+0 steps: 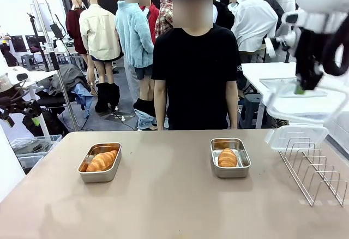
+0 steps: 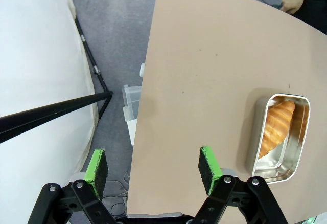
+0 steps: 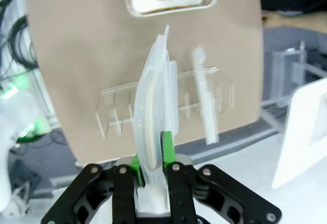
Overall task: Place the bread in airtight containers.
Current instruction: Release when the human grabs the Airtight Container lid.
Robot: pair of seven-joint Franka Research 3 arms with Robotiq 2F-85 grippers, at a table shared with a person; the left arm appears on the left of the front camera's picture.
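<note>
My right tool [image 3: 152,152] clamps a clear lid [image 3: 153,91] by its edge, high above the worktop [image 1: 174,206], likely to cap the right tin [image 1: 231,173], its roll [image 1: 227,157] already in. My left tool [image 2: 153,165] stands wide and empty near the left tin [image 1: 100,177], likewise filled and uncovered.

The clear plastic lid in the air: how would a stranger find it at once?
Follow the beige table to the silver wire rack at its right end. Above it, the black right gripper pinches a clear plastic lid; its twin rests on the rack, untouched.
</note>
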